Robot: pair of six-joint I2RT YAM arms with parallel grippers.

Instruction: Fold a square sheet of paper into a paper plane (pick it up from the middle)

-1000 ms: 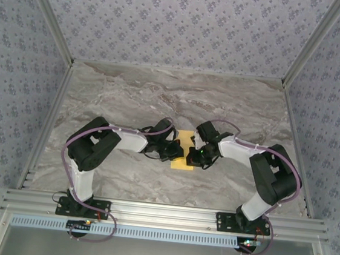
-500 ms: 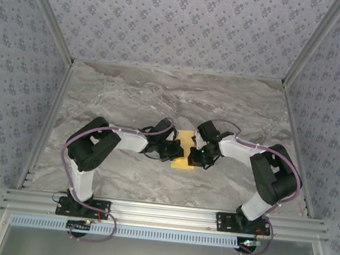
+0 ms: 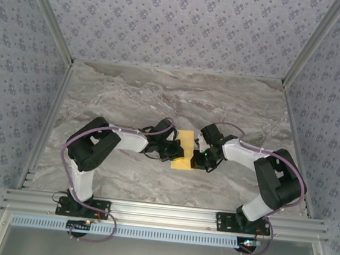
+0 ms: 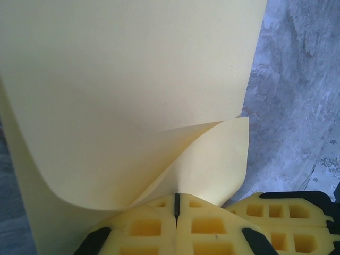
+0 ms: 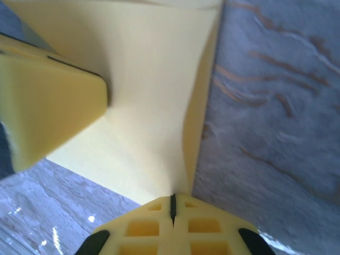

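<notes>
**Thin Yellow Sheet Pinched From Both Sides**

The sheet of paper (image 3: 183, 163) lay between the two claws, near the middle of the table (image 3: 161, 96). The left claw (image 3: 175, 150) had its tips pressed together on one side of the sheet. In its wrist view a curled flap of paper ran straight into the seam between the pads (image 4: 207, 228). The right claw (image 3: 198, 159) was also closed, and it pinched the opposite edge where a raised fold ended just at its tips.

To my eye the paper was very light and very soft. Just ahead of the left claw it bent in a smooth curve and did not stay flat, so it would probably not keep any shape unless a crease was pressed firmly. It looked smooth, so I thought a weak pinch could let it slip out, and a pull from both sides at once could tear or wrinkle it. Holding it by the edge seemed good for turning a flap over. For lifting the whole sheet I judged the middle, between the two claws, to be safer, because there the corners would hang evenly.

The table had a grey marble pattern with a slight shine, hard and flat, which suited pressing a crease. Walls (image 3: 181, 25) with small flowered wallpaper closed three sides. A metal rail (image 3: 161, 213) ran behind the claws, at the bases of the arms.
</notes>
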